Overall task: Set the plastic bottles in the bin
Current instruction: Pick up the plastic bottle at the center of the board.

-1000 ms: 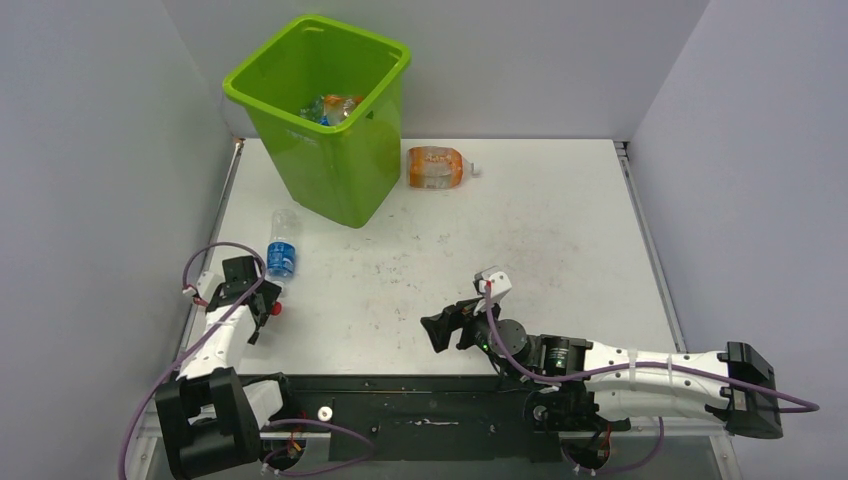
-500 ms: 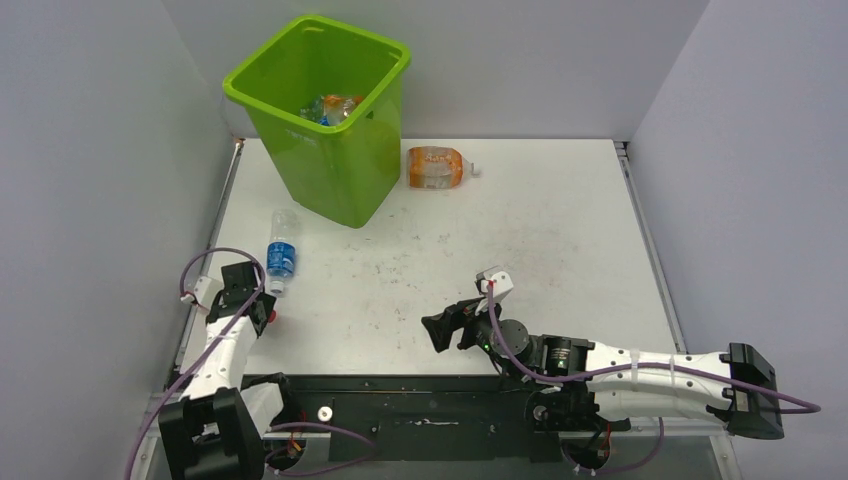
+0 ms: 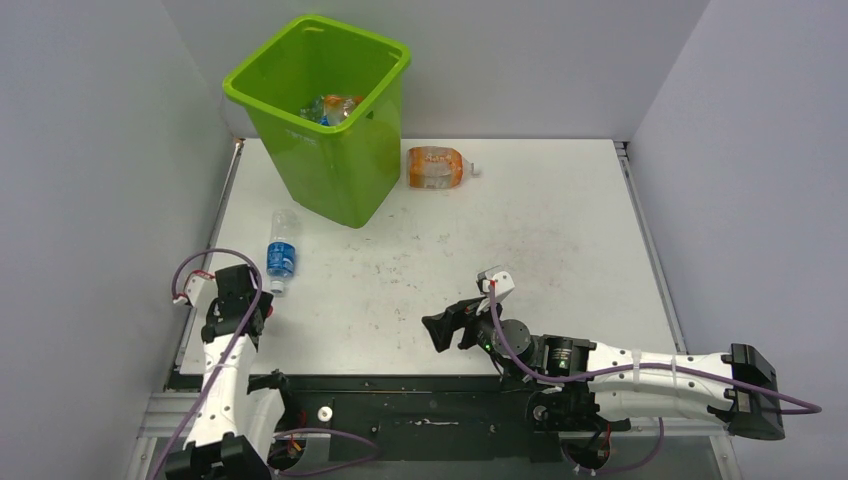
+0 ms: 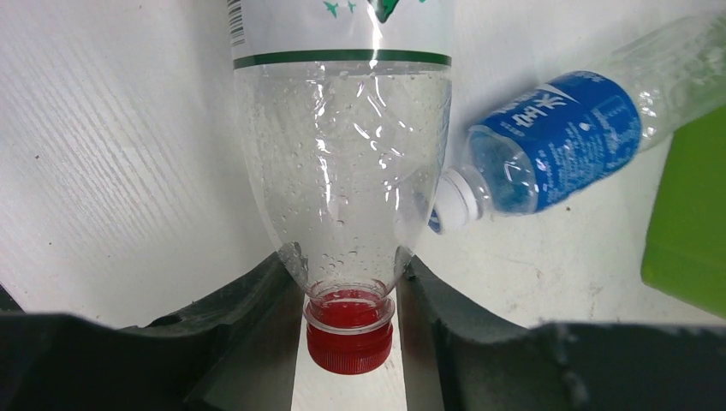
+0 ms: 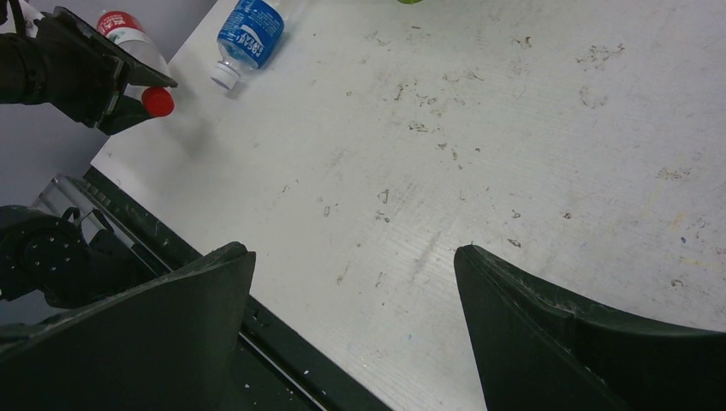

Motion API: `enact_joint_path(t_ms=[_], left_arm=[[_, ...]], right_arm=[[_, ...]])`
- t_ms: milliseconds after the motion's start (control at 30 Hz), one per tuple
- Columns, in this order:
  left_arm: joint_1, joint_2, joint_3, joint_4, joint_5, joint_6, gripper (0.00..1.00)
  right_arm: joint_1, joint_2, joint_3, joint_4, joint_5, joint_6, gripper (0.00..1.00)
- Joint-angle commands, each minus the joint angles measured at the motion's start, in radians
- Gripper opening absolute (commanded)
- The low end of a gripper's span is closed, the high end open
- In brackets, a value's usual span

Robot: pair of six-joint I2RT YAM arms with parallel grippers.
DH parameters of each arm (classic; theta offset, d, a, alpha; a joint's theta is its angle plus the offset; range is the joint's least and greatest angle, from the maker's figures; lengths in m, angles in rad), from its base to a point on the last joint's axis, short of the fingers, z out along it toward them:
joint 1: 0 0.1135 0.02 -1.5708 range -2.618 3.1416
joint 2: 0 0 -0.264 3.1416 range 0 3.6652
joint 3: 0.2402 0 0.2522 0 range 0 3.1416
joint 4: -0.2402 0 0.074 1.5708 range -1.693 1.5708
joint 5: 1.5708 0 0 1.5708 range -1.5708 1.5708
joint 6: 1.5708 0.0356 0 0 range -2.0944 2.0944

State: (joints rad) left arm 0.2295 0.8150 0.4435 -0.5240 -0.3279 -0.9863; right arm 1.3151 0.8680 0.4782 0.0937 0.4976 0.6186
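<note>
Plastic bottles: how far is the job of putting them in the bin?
Done: several bottles lie inside the bin. In hand: the left gripper is shut on the neck of a red-capped bottle. Remaining: a blue-labelled bottle and an orange bottle on the table; the right gripper is open, empty.

Green bin (image 3: 335, 165), two bottles loose on table (image 3: 520, 230).
Binned bottles (image 3: 330, 107) inside bin; orange bottle (image 3: 437, 167) lying just right of bin, blue-label bottle (image 3: 281, 255) near its front-left, left gripper (image 3: 252, 312) beyond that, right gripper (image 3: 438, 330) well front-right.
</note>
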Motion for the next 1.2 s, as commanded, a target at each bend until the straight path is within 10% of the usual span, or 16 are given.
enact_joint_path(t_ms=[0,633,1167], left_arm=[[-0.033,-0.087,0.107,-0.058,-0.006,0.013,0.00],[-0.550,-0.210,0.482,-0.076,-0.118,0.193,0.00],[-0.607,-0.404,0.244,0.239,0.312,0.652,0.00]], right_arm=[[-0.005,-0.013,0.014,0.014,0.005,0.007,0.90],[-0.008,0.007,0.217,-0.090,0.019,-0.158,0.90],[-0.131,-0.047,0.216,-0.034,-0.175,-0.149,0.90]])
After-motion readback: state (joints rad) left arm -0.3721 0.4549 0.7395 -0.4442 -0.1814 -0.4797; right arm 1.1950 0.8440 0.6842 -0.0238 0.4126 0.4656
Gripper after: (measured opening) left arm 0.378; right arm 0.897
